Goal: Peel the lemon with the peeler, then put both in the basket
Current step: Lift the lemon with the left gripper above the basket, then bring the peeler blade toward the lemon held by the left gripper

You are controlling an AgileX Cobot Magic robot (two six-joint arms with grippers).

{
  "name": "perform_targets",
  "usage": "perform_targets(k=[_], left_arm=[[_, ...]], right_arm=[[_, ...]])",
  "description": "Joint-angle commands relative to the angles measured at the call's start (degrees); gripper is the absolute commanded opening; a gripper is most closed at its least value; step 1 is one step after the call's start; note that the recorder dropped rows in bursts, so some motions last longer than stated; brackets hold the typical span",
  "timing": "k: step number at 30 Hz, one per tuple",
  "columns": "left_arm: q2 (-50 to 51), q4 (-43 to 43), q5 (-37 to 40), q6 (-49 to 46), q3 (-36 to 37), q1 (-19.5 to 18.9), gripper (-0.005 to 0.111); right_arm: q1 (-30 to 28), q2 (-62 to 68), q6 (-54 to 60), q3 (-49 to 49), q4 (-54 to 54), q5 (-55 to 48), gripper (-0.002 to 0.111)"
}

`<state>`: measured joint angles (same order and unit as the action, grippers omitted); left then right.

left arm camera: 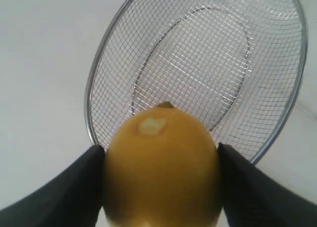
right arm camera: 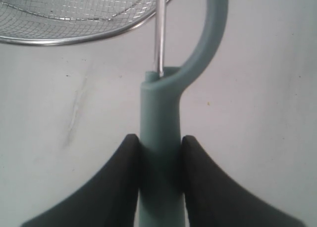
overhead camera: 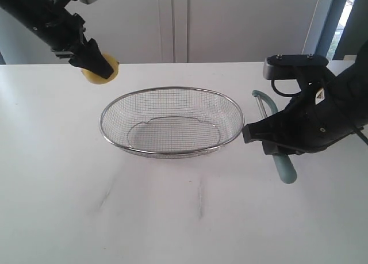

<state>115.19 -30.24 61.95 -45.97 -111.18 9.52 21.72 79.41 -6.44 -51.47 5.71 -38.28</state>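
Lemon (left arm camera: 161, 182) gripped in left end effector (left arm camera: 161, 155), near basket (overhead camera: 172, 89) rim; peeler (right arm camera: 158, 98) handle clenched in right end effector (right arm camera: 158, 140).

The tool (right arm camera: 159, 155) clamps the peeler (right arm camera: 159, 118) handle beside the basket (right arm camera: 74, 36) rim.

lemon (overhead camera: 104, 75) mostly behind left gripper (overhead camera: 96, 61) — peeler (overhead camera: 284, 167) mid-handle covered
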Motion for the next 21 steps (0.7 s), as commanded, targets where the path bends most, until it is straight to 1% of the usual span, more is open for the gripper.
perform_targets(k=[1,6,12,15,18,21], left_arm=[[-4.0,-5.4,0.7,-3.0,1.9,0.4,0.0],[-5.9,-10.9,3.7,-5.3,2.6,0.5,0.0],[-8.2,-10.9,6.1,-5.4,3.7,1.4,0.0],[-10.6,-10.6,6.0,-5.7,6.4,2.6,0.0],[-13.5,-10.6,4.2,-6.6,10.6,3.8,0.0],[-18.9,-10.9,0.2,-8.1,18.1,6.6,0.0]], right_arm=[[0.0,-0.5,-0.1,0.2,0.0,1.0,0.0],[0.0,-0.5,0.9,0.2,0.0,1.0,0.0],[0.0,-0.5,1.2,0.2,0.0,0.9,0.0],[0.0,-0.5,1.2,0.2,0.0,0.6,0.0],[0.0,-0.5,1.6,0.2,0.0,0.3,0.0],[0.0,-0.5,2.1,0.1,0.1,-0.6,0.0]])
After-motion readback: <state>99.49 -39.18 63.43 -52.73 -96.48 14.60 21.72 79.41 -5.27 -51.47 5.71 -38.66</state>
